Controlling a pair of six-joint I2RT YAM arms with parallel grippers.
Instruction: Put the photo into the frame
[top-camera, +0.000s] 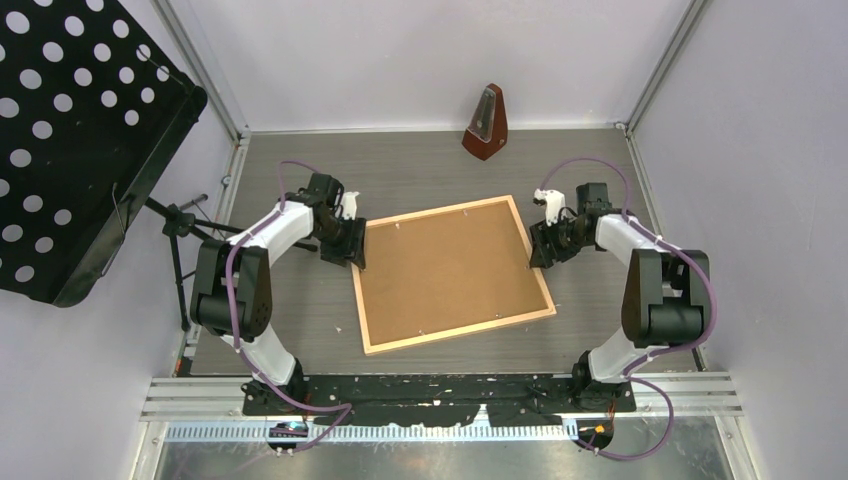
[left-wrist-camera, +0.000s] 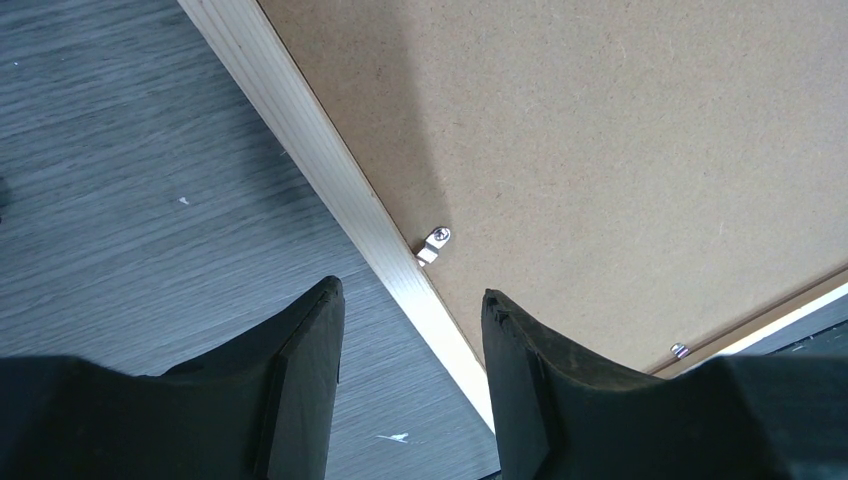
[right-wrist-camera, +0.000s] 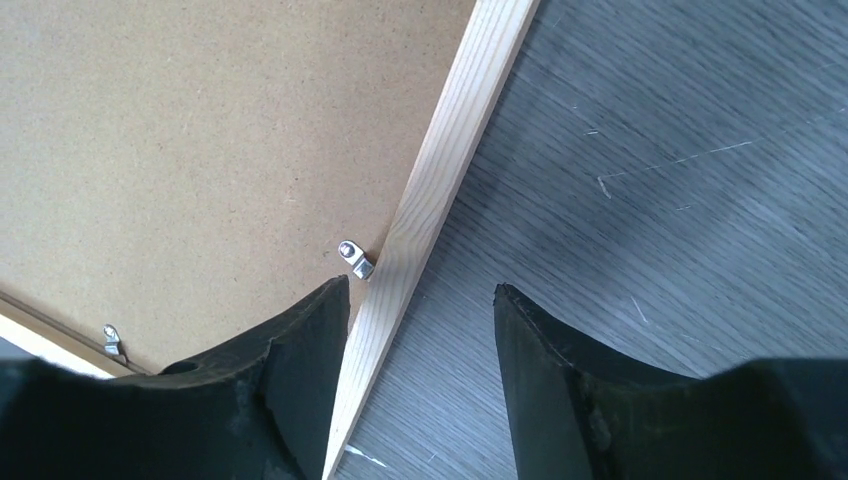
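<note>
Your left gripper and right gripper both have fingers apart, holding nothing. The frame edge lies between each pair.

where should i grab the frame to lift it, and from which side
Grip the frame by its narrow side rails, straight down from above, one finger outside, one over the board. It lies flat, back up, and the board fills the middle, so only the thin rails fit a claw. The left claw and right claw stand open astride them; avoid the clips.
</note>
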